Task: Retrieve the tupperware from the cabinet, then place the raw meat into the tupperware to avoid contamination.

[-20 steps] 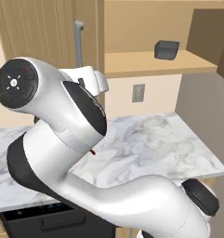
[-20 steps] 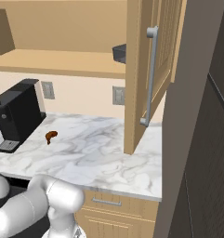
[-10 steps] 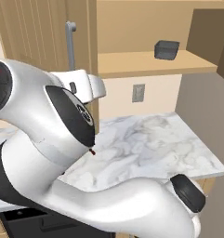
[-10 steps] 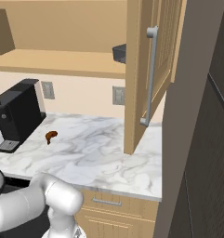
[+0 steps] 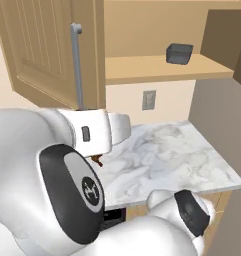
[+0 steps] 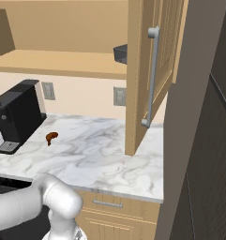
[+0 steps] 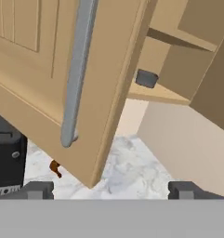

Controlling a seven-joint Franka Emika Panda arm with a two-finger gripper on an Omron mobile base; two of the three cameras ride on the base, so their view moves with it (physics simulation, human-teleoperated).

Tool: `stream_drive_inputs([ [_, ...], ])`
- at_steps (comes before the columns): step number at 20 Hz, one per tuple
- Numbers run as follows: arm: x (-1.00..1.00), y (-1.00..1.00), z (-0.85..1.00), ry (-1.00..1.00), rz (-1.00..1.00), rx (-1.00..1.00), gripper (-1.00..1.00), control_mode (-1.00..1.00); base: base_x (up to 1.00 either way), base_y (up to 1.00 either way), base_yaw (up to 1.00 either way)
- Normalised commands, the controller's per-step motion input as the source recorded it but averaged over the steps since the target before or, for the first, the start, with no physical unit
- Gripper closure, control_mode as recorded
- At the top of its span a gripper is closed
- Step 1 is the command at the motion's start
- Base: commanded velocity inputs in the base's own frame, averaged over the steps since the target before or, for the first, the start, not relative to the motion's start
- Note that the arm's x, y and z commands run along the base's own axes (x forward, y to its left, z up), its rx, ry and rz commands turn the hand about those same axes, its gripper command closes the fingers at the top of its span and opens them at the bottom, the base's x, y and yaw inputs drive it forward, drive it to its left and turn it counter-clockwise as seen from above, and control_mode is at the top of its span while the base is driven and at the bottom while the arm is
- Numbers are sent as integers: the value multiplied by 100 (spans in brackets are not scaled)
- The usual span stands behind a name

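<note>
1. One black coffee machine [image 6: 18,115] stands on the marble counter [image 6: 105,154] at its far left, under the cabinet [image 5: 47,55], plainly parked there and no part of the job

2. One piece of raw meat [image 6: 51,137] lies on the counter just beside that machine, apart from it and untouched; in my judgement it waits there until its container comes down

3. Two cabinet doors stand swung open, each with one grey bar handle [image 7: 78,69]. The left door hangs out over the counter, which is why the shelf [image 5: 162,67] is exposed

4. The gripper [image 7: 111,190] sits just in front of the left door's handle, fingertips [image 7: 39,190] spread wide with nothing between them, likely just let go of the handle

5. One grey tupperware [image 5: 179,53] rests inside the cabinet on the shelf, toward its right end, well apart from the gripper. Fetching it looks to be the next step

6. Two wall sockets [image 6: 119,96] sit below the shelf
</note>
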Motion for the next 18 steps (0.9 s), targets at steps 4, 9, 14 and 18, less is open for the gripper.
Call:
stream_drive_inputs([
  [4, -54, -74, 11, -7, 0, 34, -100, -100, 0, 0, 0],
  [9, -52, -70, 10, -2, 0, 40, -100, -100, 0, 0, 0],
  [14, -62, -68, 24, 3, 0, 38, -100, -100, 0, 0, 0],
  [18, -18, -60, 33, 13, 2, 38, -100, -100, 0, 0, 0],
])
